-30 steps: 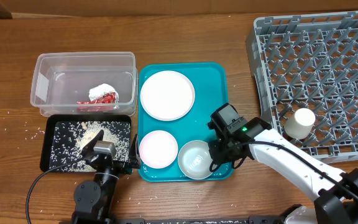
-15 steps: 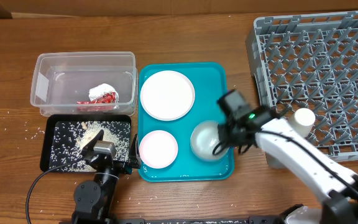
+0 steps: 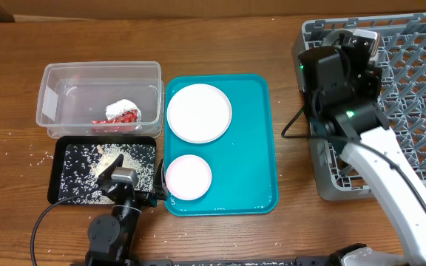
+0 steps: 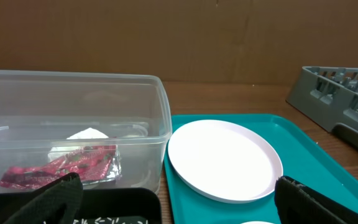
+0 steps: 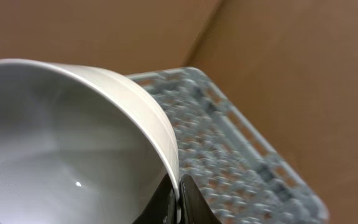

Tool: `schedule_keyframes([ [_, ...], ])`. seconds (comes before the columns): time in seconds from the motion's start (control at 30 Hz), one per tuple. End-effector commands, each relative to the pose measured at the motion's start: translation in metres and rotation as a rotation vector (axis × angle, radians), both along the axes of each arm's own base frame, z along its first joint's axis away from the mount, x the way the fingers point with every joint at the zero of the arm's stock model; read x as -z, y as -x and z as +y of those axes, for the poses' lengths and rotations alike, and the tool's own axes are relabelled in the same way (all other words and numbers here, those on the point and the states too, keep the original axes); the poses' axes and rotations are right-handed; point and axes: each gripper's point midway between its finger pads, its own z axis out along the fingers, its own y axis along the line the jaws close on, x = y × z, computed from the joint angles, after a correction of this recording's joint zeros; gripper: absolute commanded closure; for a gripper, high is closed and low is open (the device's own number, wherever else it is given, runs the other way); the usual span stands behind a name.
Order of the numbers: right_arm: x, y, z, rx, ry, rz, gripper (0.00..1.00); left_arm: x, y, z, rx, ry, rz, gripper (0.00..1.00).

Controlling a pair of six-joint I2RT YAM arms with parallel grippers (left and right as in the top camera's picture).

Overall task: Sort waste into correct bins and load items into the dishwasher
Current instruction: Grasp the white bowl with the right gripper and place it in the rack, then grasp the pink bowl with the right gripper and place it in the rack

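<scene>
My right gripper [image 5: 178, 199] is shut on the rim of a small white bowl [image 5: 73, 137] and holds it above the grey dish rack [image 3: 409, 89], near the rack's back left corner [image 5: 229, 143]. In the overhead view the arm [image 3: 339, 74] hides the bowl. My left gripper [image 4: 179, 214] is open and empty, well above the front edge of the black tray [image 3: 61, 181], which holds rice crumbs [image 3: 109, 159]. The clear tub [image 3: 98, 70] holds the red wrapper [image 4: 61, 168] and white tissue [image 3: 121, 108]. The large plate [image 3: 199, 112] and small plate [image 3: 188, 177] lie on the teal tray [image 3: 254, 148]. The chopsticks are not in view.
Loose rice crumbs [image 3: 32, 155] lie on the wooden table left of the black tray. The dish rack's raised lattice wall [image 3: 313, 140] stands just right of the teal tray. A brown cardboard wall [image 4: 166, 37] runs behind the table.
My right arm lifted the small bowl off the teal tray's front right and swung it right and back over the dish rack. The left arm has not moved.
</scene>
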Motion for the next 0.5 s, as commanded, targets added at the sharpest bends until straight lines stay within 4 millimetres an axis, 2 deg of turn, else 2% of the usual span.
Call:
schedule_keyframes([
  [0.0,0.018,-0.002,-0.036,0.139,0.125,0.100,0.96,0.000,0.000,0.001,0.001,-0.016,-0.009,0.00],
  [0.03,0.023,-0.003,-0.040,0.150,0.131,0.119,0.96,0.000,0.000,0.001,0.001,-0.016,-0.009,0.00],
  [0.07,0.040,-0.005,-0.051,0.175,0.146,0.183,0.96,0.000,0.000,0.001,0.001,-0.016,-0.009,0.00],
  [0.13,0.055,-0.007,-0.057,0.192,0.162,0.238,0.96,0.000,0.000,0.001,0.001,-0.016,-0.009,0.00],
  [0.23,0.069,-0.011,-0.058,0.193,0.177,0.285,0.96,0.000,0.000,0.001,0.001,-0.016,-0.009,0.00],
  [0.4,0.115,-0.009,-0.052,0.144,0.162,0.468,0.96,0.000,0.000,0.001,0.001,-0.016,-0.009,0.00],
  [0.47,0.121,-0.006,-0.053,0.143,0.174,0.508,0.96,0.000,0.000,0.001,0.001,-0.016,-0.009,0.00],
])
